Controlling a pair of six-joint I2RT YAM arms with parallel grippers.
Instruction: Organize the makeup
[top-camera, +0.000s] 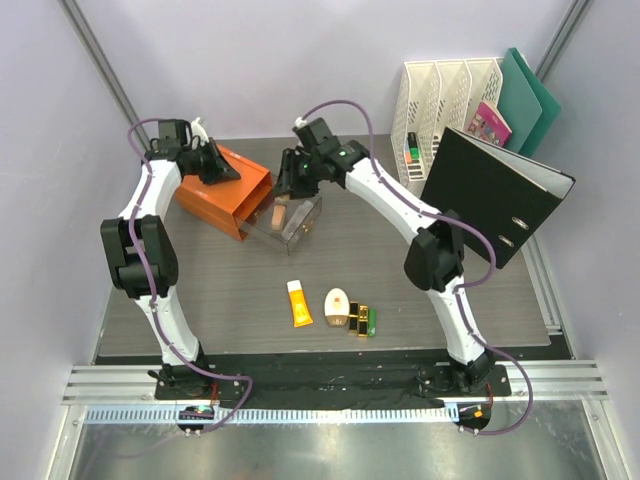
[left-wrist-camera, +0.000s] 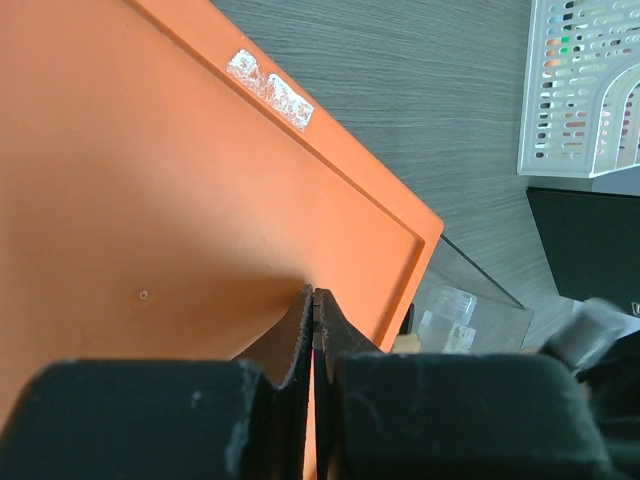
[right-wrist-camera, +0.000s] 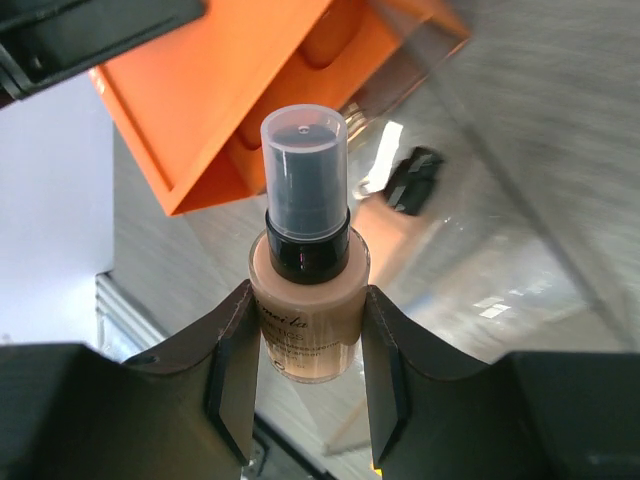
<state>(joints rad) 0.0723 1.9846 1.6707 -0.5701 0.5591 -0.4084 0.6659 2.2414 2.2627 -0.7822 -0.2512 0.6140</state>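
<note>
Right tool (right-wrist-camera: 306, 340): fingers pinching a foundation bottle (right-wrist-camera: 306, 295) by its beige body. The bottle is upright between the pads, with a black collar and a clear cap above them, and is held over a clear drawer (right-wrist-camera: 480, 200) just beside the open face of the orange box (right-wrist-camera: 230, 90). Second foundation bottle (right-wrist-camera: 395, 215): beige with a dark cap, seen lying behind the clear wall. Left tool (left-wrist-camera: 313, 300): fingers pressed together with nothing between them, tips against the flat top panel of the orange box (left-wrist-camera: 150, 180). From above, the left tool (top-camera: 218, 165) sits on the box's far end and the right tool (top-camera: 295, 182) hangs over the clear drawer (top-camera: 292, 222), which is pulled out of the box's open face. Counter (top-camera: 200, 290): grey wood grain. Near edge, in a loose row between the arm bases: orange-yellow tube (top-camera: 298, 303), standing a little apart; cream oval compact (top-camera: 338, 305); black-gold lipsticks (top-camera: 358, 318), just beside the compact; small green tube (top-camera: 372, 322), against the lipsticks. Far right: white file racks (top-camera: 445, 105), a pink booklet (top-camera: 490, 125), teal folders (top-camera: 528, 100), and a black binder (top-camera: 495, 195) standing partly open in front of them.
</note>
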